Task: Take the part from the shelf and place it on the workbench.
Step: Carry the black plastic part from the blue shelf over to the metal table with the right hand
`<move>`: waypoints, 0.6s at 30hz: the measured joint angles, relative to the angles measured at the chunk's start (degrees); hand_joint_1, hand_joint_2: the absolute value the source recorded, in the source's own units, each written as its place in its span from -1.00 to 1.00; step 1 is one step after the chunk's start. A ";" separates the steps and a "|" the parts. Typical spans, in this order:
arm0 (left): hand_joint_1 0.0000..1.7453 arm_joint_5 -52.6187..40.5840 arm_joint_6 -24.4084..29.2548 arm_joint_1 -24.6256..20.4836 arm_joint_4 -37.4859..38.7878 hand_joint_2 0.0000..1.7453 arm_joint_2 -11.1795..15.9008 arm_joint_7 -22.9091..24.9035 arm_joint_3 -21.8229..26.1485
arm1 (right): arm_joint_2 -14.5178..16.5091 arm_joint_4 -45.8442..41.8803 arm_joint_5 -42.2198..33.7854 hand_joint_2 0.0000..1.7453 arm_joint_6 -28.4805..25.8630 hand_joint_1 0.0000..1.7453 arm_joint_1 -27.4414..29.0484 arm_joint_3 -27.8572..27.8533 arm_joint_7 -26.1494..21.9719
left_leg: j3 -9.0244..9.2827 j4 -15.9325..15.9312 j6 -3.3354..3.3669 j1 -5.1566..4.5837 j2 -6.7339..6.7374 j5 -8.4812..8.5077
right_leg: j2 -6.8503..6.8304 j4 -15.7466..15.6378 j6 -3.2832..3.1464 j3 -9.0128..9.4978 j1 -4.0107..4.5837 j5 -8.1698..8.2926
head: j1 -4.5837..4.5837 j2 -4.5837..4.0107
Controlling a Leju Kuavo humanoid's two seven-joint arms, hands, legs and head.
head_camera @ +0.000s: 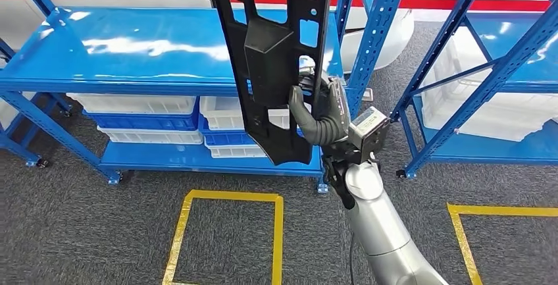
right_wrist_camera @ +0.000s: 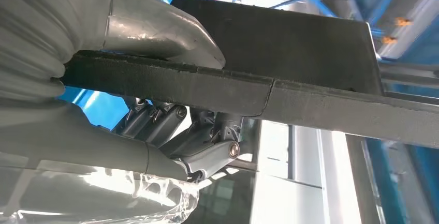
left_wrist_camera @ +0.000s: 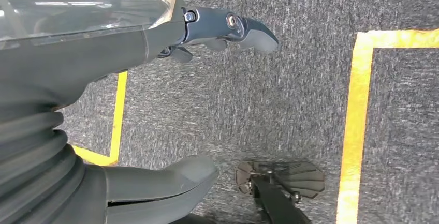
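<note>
Part, a long black plastic panel with cutouts, is standing nearly upright in the air before the blue shelf, its long axis running up and down and its narrower end pointing at the floor. Right hand is gripping its long right edge, thumb on one face, fingers on the other. Left hand is hanging over grey carpet, fingers apart, holding nothing. White and blue bins are sitting on the lower level; their contents cannot be told.
</note>
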 joint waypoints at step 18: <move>-1.00 0.02 -0.58 0.22 0.02 1.00 0.18 -2.55 0.12 | 0.26 -0.05 1.74 1.00 0.97 1.00 1.20 0.02 -1.78 | 5.93 -0.07 -0.74 0.32 1.37 -4.81 | -4.99 -1.87 -1.96 -2.39 0.52 2.35 | -0.37 0.00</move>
